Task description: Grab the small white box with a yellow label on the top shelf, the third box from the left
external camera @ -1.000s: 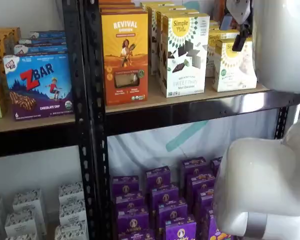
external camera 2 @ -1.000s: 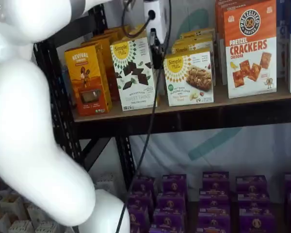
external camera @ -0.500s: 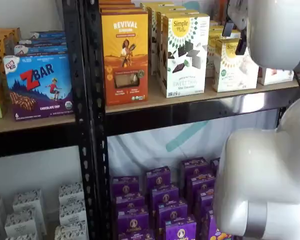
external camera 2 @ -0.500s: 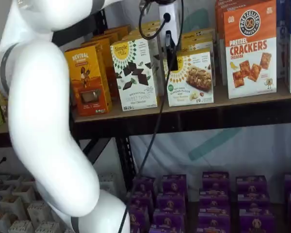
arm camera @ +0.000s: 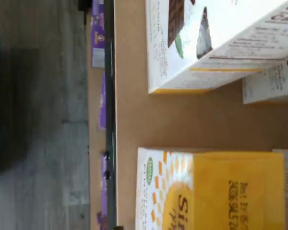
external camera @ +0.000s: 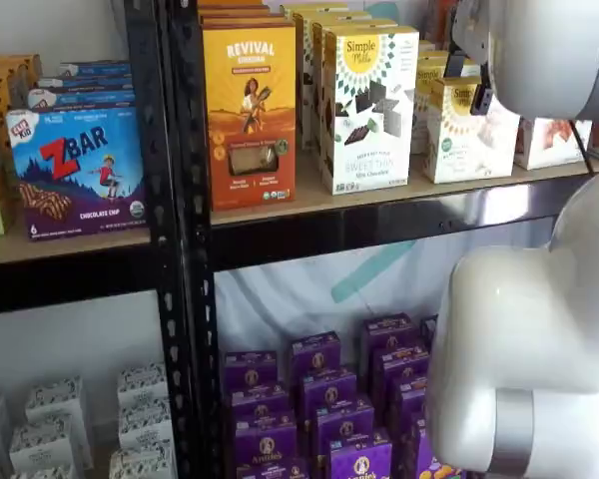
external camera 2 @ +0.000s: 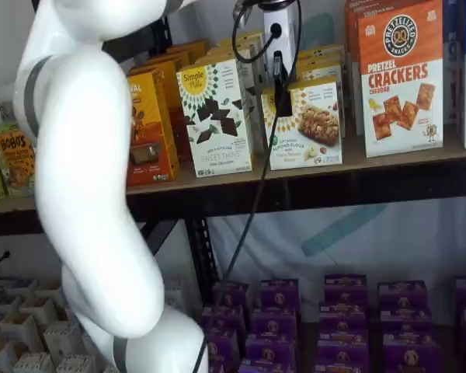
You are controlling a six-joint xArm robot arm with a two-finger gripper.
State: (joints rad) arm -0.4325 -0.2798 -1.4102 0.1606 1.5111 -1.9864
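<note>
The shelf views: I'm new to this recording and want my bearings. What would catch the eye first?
The robot's big white arm fills the foreground in both shelf views, partly hiding the shelves. On the top shelf, the gripper hangs at the front of the small white box, between a taller white carton and an orange cracker box. Purple boxes crowd the lower level.

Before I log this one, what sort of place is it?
Probably a mock grocery aisle: black metal racks with a wooden top shelf, stocked with rows of cracker boxes and purple boxes.
</note>
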